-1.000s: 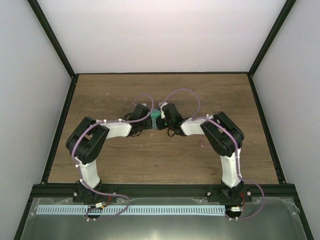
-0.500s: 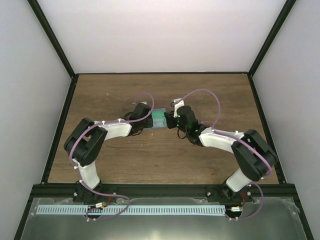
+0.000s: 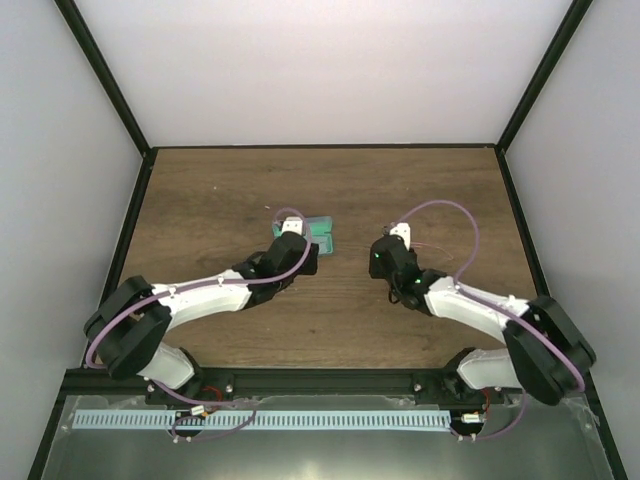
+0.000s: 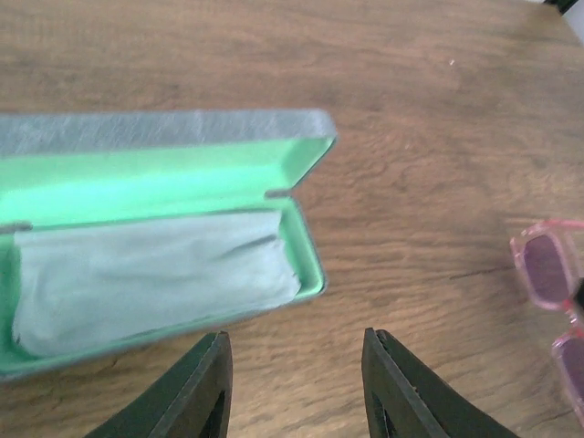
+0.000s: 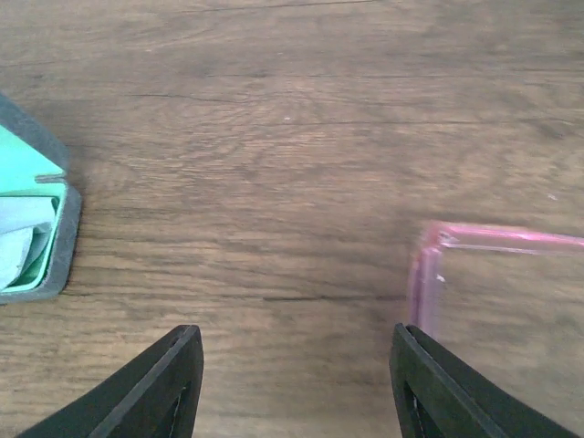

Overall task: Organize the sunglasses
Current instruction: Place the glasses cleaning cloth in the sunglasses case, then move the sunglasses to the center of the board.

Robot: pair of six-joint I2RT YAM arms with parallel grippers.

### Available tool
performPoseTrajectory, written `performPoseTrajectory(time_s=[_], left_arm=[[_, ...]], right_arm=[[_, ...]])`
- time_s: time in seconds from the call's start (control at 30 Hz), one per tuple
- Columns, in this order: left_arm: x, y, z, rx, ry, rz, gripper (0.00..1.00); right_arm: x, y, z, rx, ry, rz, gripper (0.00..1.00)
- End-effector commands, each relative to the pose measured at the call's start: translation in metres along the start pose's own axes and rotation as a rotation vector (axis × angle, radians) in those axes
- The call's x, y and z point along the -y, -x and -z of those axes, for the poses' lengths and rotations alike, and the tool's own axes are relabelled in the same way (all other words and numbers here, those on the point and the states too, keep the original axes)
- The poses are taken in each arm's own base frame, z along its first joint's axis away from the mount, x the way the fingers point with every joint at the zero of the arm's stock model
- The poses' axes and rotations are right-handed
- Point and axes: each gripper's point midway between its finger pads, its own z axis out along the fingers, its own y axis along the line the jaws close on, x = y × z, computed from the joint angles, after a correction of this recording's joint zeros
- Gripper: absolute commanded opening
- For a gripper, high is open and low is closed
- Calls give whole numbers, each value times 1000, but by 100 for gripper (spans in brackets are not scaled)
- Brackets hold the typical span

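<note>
Both arms have drawn back from the glasses case (image 3: 320, 232), which lies open on the wooden table (image 3: 220, 190); left gripper (image 3: 298, 250) hangs over its near side, right gripper (image 3: 382, 256) is apart to its right.
Left wrist: jaws wide, empty; grey cloth (image 4: 146, 274) in case; pink sunglasses (image 4: 547, 274) right of case.
Right wrist: jaws wide, empty; sunglasses right of case.

A brown wood-grain table (image 3: 200, 200) carries two things. An open hard-shell glasses case (image 4: 164, 178), grey outside and mint green inside, lies flat with its lid folded back. To the right of the case, apart from it with bare wood between, lie translucent pink plastic-framed sunglasses (image 4: 546, 270) with dark lenses.
</note>
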Motion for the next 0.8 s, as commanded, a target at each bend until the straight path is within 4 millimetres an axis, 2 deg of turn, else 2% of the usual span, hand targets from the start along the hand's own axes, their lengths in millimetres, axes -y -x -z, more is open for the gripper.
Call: performPoseTrajectory(time_s=[0.0, 0.1, 0.2, 0.27, 0.37, 0.53, 0.67, 0.77], left_arm=[[-2, -9, 5, 11, -8, 29, 43], [9, -16, 8, 1, -69, 35, 47], [30, -17, 8, -10, -145, 12, 69], [42, -14, 9, -8, -171, -6, 75], [53, -12, 10, -3, -193, -22, 76], [52, -14, 4, -5, -179, -32, 77], [54, -21, -3, -27, -191, -28, 77], [54, -28, -7, -47, -194, -23, 77]], right_arm=[[31, 7, 25, 41, -96, -89, 58], [41, 13, 32, 47, -113, -119, 61], [43, 13, 24, -12, -54, -123, 66], [53, 13, 17, -42, -90, -120, 66], [64, 17, 8, -62, -131, -119, 58], [62, 19, -4, -88, -115, -102, 48], [58, 13, -12, -109, -104, -88, 36], [61, 4, -18, -130, -122, -81, 33]])
